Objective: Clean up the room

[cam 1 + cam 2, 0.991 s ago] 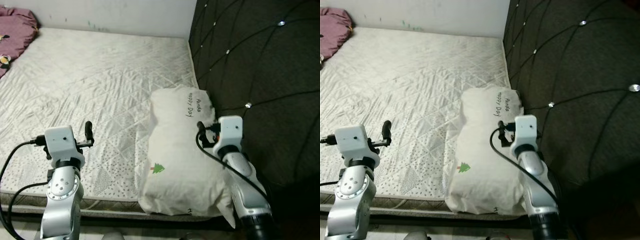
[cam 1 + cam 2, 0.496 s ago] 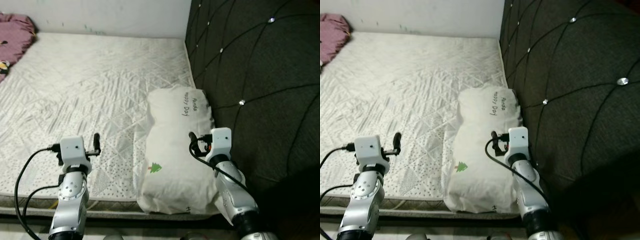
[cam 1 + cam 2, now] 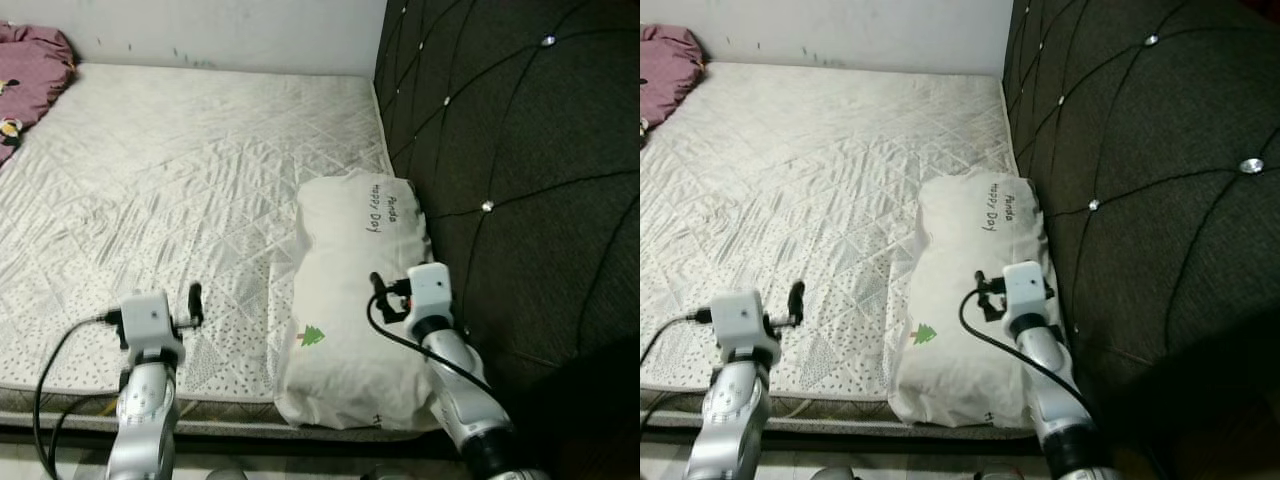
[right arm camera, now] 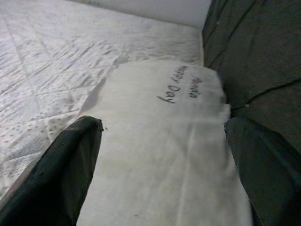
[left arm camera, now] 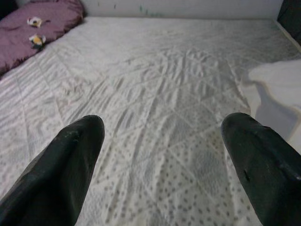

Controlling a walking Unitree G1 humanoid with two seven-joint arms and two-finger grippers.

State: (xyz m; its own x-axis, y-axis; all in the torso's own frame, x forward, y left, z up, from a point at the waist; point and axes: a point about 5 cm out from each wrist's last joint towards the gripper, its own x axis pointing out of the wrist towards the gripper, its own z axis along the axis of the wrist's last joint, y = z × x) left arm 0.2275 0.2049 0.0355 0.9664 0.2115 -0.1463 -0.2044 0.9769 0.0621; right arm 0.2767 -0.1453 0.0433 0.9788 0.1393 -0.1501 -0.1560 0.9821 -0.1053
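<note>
A white pillow [image 3: 345, 250] printed with "Panda Happy Day" and a small green tree lies along the right side of the bed, against the dark headboard. My right gripper [image 3: 377, 297] hovers just above its near half, open, with the pillow [image 4: 164, 117] showing between its black fingers [image 4: 66, 174] in the right wrist view. My left gripper [image 3: 196, 300] stands open over the quilted white mattress [image 3: 200, 150] near the front edge, left of the pillow, holding nothing. Its fingers [image 5: 70, 174] frame bare mattress.
The tufted black headboard [image 3: 500, 120] rises along the right side. A purple cushion or blanket [image 3: 30, 60] with small flowers lies at the far left corner, by the white wall. The mattress's front edge runs just below both arms.
Both arms have come down toward the bed and sit lower in view. The pillow lies as before. The camera has shifted slightly.
</note>
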